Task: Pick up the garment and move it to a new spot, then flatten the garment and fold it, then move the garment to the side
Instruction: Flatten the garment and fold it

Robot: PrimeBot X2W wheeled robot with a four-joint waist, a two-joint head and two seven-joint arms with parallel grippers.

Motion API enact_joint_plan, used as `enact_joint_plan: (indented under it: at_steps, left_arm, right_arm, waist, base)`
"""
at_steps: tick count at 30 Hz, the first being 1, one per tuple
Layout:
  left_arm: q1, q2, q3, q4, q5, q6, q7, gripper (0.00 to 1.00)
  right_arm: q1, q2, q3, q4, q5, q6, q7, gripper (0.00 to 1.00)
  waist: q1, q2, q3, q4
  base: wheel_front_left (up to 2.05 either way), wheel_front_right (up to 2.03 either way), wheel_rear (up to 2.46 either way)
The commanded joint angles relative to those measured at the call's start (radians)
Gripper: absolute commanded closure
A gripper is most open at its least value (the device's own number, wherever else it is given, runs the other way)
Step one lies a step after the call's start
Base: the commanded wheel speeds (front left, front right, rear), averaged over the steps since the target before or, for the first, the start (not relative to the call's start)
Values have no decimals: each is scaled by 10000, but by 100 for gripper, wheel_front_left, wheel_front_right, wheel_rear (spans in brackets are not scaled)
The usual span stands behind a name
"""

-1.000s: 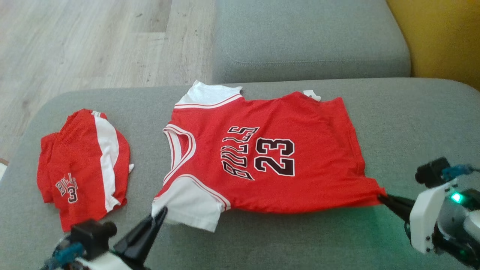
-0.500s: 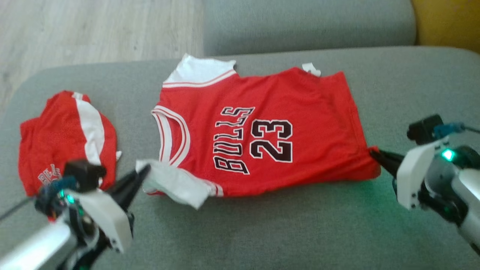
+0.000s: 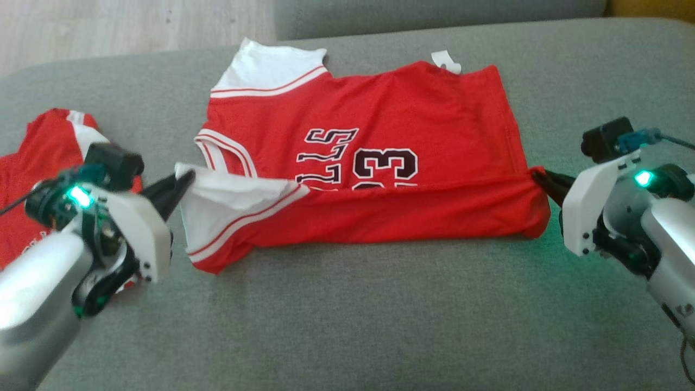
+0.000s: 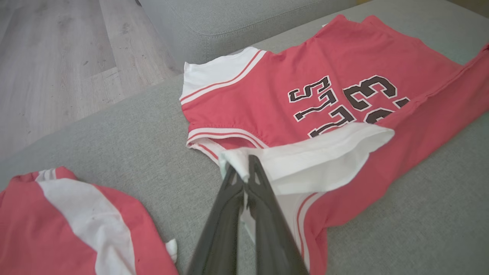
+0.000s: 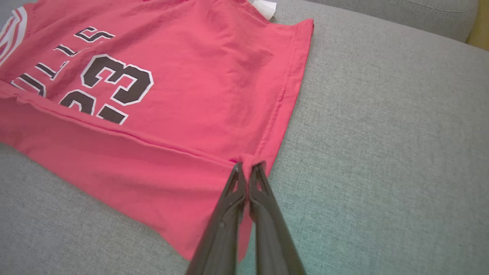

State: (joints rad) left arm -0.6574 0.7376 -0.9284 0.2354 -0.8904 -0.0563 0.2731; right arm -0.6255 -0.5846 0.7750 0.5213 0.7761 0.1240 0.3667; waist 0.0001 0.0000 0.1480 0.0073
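The garment (image 3: 380,136) is a red jersey with white sleeves and a black "23", spread on the grey sofa cushion (image 3: 380,326). Its near long edge is lifted and folded over toward the far side, covering the lower half of the lettering. My left gripper (image 3: 184,182) is shut on the near white sleeve (image 4: 305,160), pinched at its corner between the fingers (image 4: 237,183). My right gripper (image 3: 537,176) is shut on the near hem corner (image 5: 248,162) of the garment (image 5: 172,76), holding it off the cushion.
A second red and white garment (image 3: 49,163) lies bunched at the cushion's left end, also in the left wrist view as red and white cloth (image 4: 76,229). Wooden floor (image 4: 57,57) lies beyond the cushion's far left edge. Another grey cushion (image 4: 229,19) stands behind.
Both grippers have carried the jersey's near edge toward the far side, folding it over the lettering. The head camera has tilted down, so the whole scene has shifted up.
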Motion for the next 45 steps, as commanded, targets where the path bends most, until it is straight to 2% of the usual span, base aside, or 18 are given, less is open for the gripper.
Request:
enact_joint_plan:
  at_steps: [1,7,13,14,15,16,18,19,20,21,26,27,29,34,36,41,45]
  left_arm:
    - [-866,172,427,173,149,-136,-2,100]
    - [-1767,-250,86,1153,539,-507,52,100]
    - [-2520,-587,-213,2006,903,-653,-120,100]
    - [-2658,-667,-257,2204,984,-664,-195,100]
    - [-2787,-753,-294,2421,1090,-669,-298,80]
    - [-2903,-844,-327,2632,1221,-670,-456,0]
    - [-3033,-1083,-257,3075,1319,-564,-856,0]
    - [-3088,-1356,-38,3442,1257,-370,-1410,0]
    - [-3088,-1356,-38,3442,1257,-370,-1410,0]
    - [-3130,-1598,234,3681,1263,-69,-2195,0]
    - [-2743,-2178,1190,3715,1019,829,-4688,0]
    - [-2594,-2188,1183,3549,1185,900,-4962,0]
    - [-2221,-2240,1428,3127,1506,1404,-5269,0]
    - [-374,-2735,2897,1086,2077,2537,-5343,0]
    - [677,-3013,3439,384,2230,2794,-5345,0]
    - [2975,-3666,4207,-749,2869,3079,-5347,0]
    - [4388,-4139,4624,-1108,3313,3052,-5348,0]
  right_arm:
    - [-357,-43,-26,-44,-131,67,-85,100]
    - [-786,94,119,306,-233,67,-148,100]
    - [-1090,238,287,535,-236,67,-142,100]
    - [-1158,287,297,586,-239,67,-179,60]
    - [-1215,340,290,663,-233,67,-223,0]
    - [-1273,397,315,692,-241,67,-306,0]
    - [-1401,518,187,835,-261,67,-650,0]
    - [-1502,707,-173,1052,-262,67,-1284,0]
    - [-1502,707,-173,1052,-262,67,-1284,0]
    - [-1572,907,-557,1218,-402,67,-2156,0]
    - [-1414,1527,-1772,1368,-1010,67,-4715,0]
    - [-1319,1663,-2059,1366,-1166,67,-5171,0]
    - [-1070,1929,-2712,1316,-1601,67,-5855,0]
    - [227,2860,-4563,448,-2873,67,-6259,0]
    - [975,3428,-5369,-178,-3307,67,-6275,0]
    - [3028,4736,-6622,-1659,-4420,67,-6281,0]
    - [4501,5198,-7022,-2622,-5042,67,-6183,0]
  waist:
    - [-1,0,206,-100]
    - [-1,0,596,-174]
    - [-1,0,876,-249]
    - [-1,0,920,-260]
    - [-1,0,955,-264]
    - [-1,0,981,-267]
    - [-1,0,991,-275]
    - [-1,0,936,-267]
    - [-1,0,936,-267]
    - [-1,0,827,-234]
    - [-1,0,271,-96]
    - [-1,0,137,-74]
    - [-1,0,-135,-4]
    - [-1,0,-800,139]
    - [-1,0,-1042,159]
    - [-1,0,-1590,223]
    - [-1,0,-1791,248]
  base:
    - [0,0,0]
    - [0,0,0]
    - [0,0,0]
    - [0,0,0]
    - [0,0,0]
    - [0,0,0]
    - [0,0,0]
    - [0,0,0]
    - [0,0,0]
    - [0,0,0]
    - [0,0,0]
    - [0,0,0]
    - [0,0,0]
    - [0,0,0]
    - [0,0,0]
    - [0,0,0]
    - [0,0,0]
